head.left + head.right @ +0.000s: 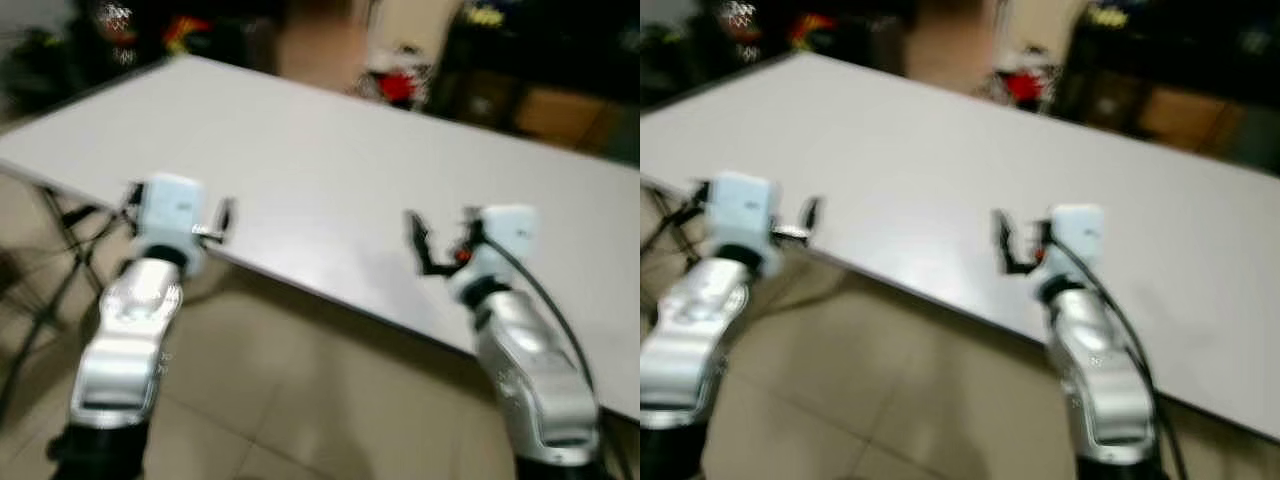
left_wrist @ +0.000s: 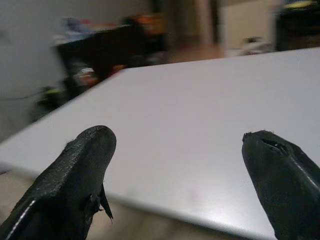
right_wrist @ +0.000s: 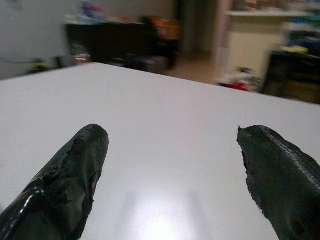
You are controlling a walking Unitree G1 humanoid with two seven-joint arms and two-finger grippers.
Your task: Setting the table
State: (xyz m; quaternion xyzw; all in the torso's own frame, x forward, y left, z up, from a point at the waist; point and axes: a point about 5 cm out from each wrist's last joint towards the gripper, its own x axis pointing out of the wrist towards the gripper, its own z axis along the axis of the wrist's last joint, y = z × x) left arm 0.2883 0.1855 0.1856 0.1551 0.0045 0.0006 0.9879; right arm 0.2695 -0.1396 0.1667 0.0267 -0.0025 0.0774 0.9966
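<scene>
Both grippers, left gripper and right gripper, hang spread wide with nothing held, poised at the near edge of the white table. We see no plates or cutlery on its top. We judge we are between fetches, so we should steady ourselves, let the blur settle, and find the tableware before reaching.
</scene>
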